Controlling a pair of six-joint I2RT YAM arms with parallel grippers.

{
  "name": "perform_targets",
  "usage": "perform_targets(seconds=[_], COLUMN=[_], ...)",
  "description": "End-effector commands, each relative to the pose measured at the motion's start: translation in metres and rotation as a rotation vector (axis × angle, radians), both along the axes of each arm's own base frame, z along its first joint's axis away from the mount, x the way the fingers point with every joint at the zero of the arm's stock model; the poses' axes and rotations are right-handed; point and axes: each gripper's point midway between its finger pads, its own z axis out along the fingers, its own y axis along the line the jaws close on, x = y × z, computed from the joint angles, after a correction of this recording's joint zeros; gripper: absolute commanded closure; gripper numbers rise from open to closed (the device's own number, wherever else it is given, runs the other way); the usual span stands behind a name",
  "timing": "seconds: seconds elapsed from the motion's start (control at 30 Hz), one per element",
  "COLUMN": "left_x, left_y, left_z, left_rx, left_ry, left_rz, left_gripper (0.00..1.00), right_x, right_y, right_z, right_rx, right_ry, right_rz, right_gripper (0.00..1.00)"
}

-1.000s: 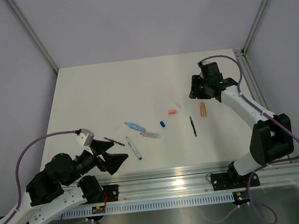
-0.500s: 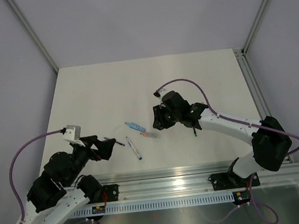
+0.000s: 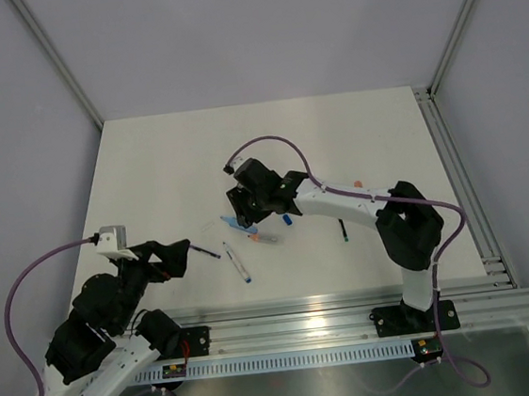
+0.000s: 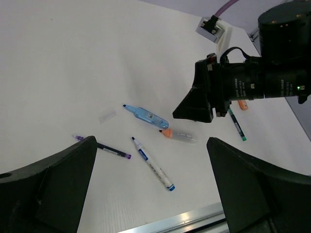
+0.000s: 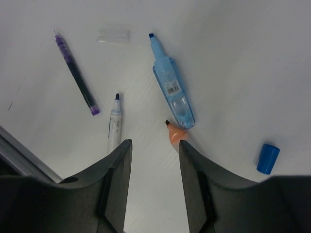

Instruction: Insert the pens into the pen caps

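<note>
The right gripper (image 5: 154, 145) hovers low over the scattered pens on the white bench (image 3: 166, 161), its black fingers (image 5: 114, 179) parted with nothing between them. Below it lie a light blue highlighter-style pen (image 5: 171, 92) and, just beside its blunt end, the orange tip of a clear-barrelled pen (image 5: 175, 133). A white-barrelled pen (image 5: 114, 127) and a thin dark purple pen (image 5: 77, 80) lie to one side — a short clear cap (image 5: 113, 35) beyond them, a small blue cap (image 5: 267, 158) well apart on the other side. A thin green-tipped pen (image 4: 236, 127) lies farther off. The left gripper (image 3: 178, 257) is spread wide and empty, near the purple pen.
</note>
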Motion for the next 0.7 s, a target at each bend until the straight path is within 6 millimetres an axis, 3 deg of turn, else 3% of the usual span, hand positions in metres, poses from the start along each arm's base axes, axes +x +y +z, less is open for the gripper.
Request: perform_targets(seconds=[0.0,0.37,0.43,0.67], left_x=[0.002,-0.001,-0.002,-0.004], left_y=[-0.006,-0.005,-0.005,-0.003], left_z=[0.013,0.021,0.022,0.026], left_rx=[-0.029,-0.061,-0.067,-0.082], left_ry=[-0.028,-0.075,-0.082,-0.102], left_rz=[-0.022,-0.029,-0.032,-0.028], left_gripper=[0.01,0.01,0.01,0.01], right_x=[0.006,0.021,0.027,0.033], right_y=[0.007,0.024,0.028,0.027], right_z=[-0.004,-0.042,-0.042,-0.061], right_rx=[-0.088,-0.2,-0.186,-0.197], right_ry=[-0.018,0.031,0.033,0.073], right_rz=[0.114,0.207,0.205,0.21], right_gripper=[0.48,0.48,0.43,0.43])
